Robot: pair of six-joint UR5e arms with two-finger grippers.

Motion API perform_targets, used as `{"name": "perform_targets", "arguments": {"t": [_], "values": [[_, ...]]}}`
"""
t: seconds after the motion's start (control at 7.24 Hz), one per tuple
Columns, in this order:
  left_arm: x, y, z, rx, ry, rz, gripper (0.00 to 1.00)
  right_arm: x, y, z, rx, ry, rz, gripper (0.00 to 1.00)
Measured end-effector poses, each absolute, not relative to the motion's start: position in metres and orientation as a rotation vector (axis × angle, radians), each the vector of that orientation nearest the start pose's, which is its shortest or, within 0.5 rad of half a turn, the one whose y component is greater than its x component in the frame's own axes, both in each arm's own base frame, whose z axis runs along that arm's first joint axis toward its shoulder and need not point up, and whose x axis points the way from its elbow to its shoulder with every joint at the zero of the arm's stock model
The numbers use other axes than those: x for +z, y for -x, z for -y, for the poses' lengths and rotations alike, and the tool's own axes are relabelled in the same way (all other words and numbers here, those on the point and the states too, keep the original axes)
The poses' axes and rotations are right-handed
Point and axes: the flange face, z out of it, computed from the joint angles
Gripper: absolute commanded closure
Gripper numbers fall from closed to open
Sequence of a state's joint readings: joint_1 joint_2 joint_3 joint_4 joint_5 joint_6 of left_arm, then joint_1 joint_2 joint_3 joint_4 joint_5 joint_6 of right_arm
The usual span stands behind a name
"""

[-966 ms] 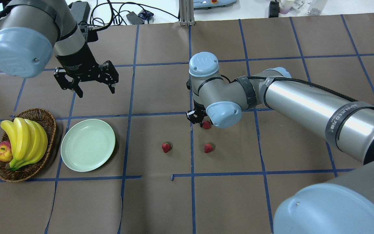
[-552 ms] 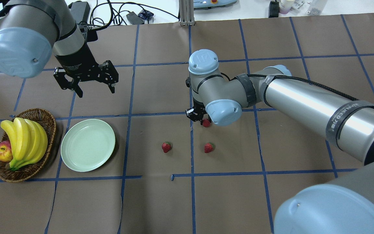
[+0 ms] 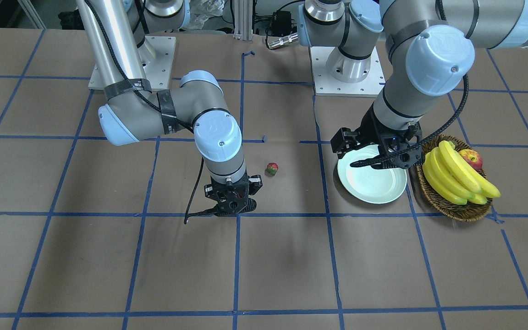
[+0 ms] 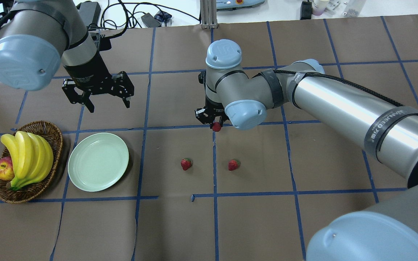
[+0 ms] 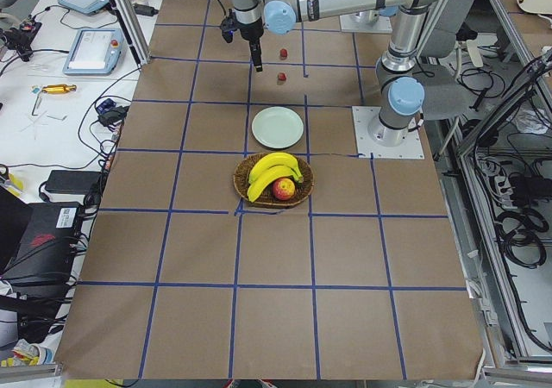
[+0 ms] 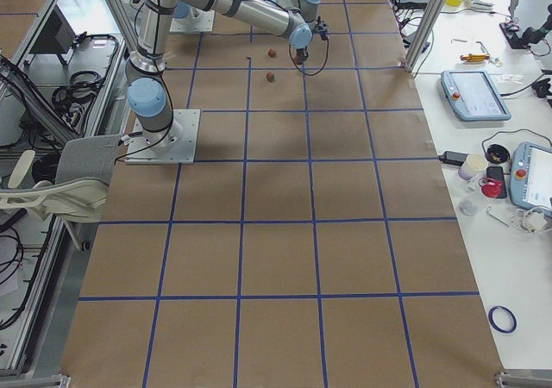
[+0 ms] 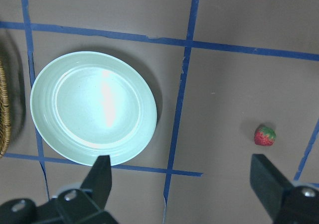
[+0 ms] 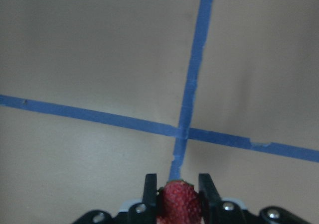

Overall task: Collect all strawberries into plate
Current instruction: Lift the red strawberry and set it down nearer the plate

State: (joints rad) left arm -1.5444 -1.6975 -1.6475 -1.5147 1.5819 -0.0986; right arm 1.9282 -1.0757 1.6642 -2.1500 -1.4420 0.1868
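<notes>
My right gripper (image 4: 215, 125) is shut on a strawberry (image 8: 180, 202), a red berry pinched between both fingers and held above a blue tape crossing. Two more strawberries lie on the brown paper nearer the robot, one (image 4: 185, 164) left of the tape line and one (image 4: 233, 165) right of it. The pale mint plate (image 4: 98, 166) sits empty to the left. My left gripper (image 4: 108, 106) hangs open above the far side of the plate. Its wrist view shows the plate (image 7: 93, 107) and one strawberry (image 7: 264, 135) below.
A wicker basket (image 4: 51, 128) holding bananas (image 4: 27, 157) and an apple (image 4: 3, 169) stands just left of the plate. Cables and devices lie along the table's far edge. Blue tape lines grid the brown paper.
My right gripper has lifted the strawberry off the paper and carried it left and toward the far side. The left gripper shifted only slightly.
</notes>
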Motion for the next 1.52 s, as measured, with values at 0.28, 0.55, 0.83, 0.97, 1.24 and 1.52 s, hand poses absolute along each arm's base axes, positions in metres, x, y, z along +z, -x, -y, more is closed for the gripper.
{"name": "perform_targets", "arguments": {"t": [0.28, 0.55, 0.83, 0.97, 1.24, 1.52], "values": [[0.397, 0.119, 0.523, 0.215, 0.192, -3.112, 0.0, 0.205, -0.377, 0.526, 0.12, 0.283, -2.957, 1.0], [0.396, 0.119, 0.523, 0.218, 0.191, -3.11, 0.0, 0.191, -0.386, 0.52, 0.154, 0.299, -2.951, 0.39], [0.394, 0.119, 0.522, 0.222, 0.19, -3.109, 0.0, 0.187, -0.389, 0.519, 0.162, 0.301, -2.946, 0.0], [0.394, 0.119, 0.522, 0.224, 0.19, -3.109, 0.0, 0.189, -0.39, 0.519, 0.161, 0.297, -2.941, 0.0], [0.393, 0.119, 0.522, 0.226, 0.19, -3.107, 0.0, 0.201, -0.39, 0.517, 0.149, 0.297, -2.94, 0.0], [0.393, 0.118, 0.523, 0.226, 0.189, -3.102, 0.0, 0.235, -0.373, 0.508, 0.196, 0.324, -2.986, 0.0]]}}
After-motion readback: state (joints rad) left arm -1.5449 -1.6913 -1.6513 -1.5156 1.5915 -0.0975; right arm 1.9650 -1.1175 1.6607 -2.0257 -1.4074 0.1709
